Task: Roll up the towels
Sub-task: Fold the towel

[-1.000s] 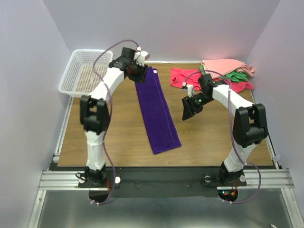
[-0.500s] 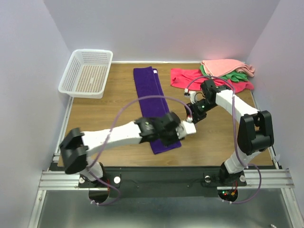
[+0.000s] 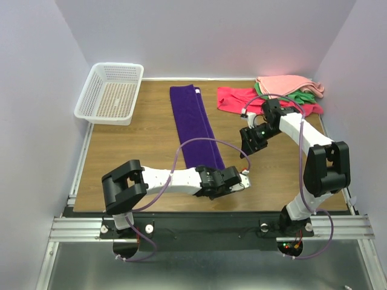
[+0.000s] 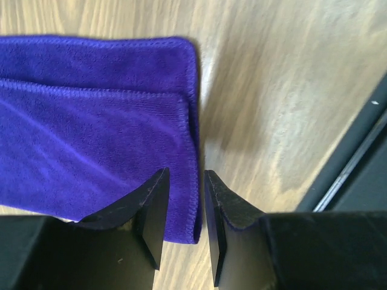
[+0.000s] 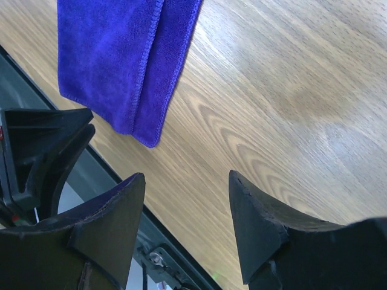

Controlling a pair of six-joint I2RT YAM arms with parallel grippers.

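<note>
Purple towel (image 4: 91,139) lay flat on the worktop (image 4: 272,90). The left pincer (image 4: 185,181), narrowly parted over its hem, needed to nip both layers squarely before rolling. The right pincer (image 5: 186,178) hung spread, empty.

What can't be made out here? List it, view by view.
- Top view: the near end of the purple towel, covered by the left arm.
- Top view: most of the green towel, under the pink towel.
</note>
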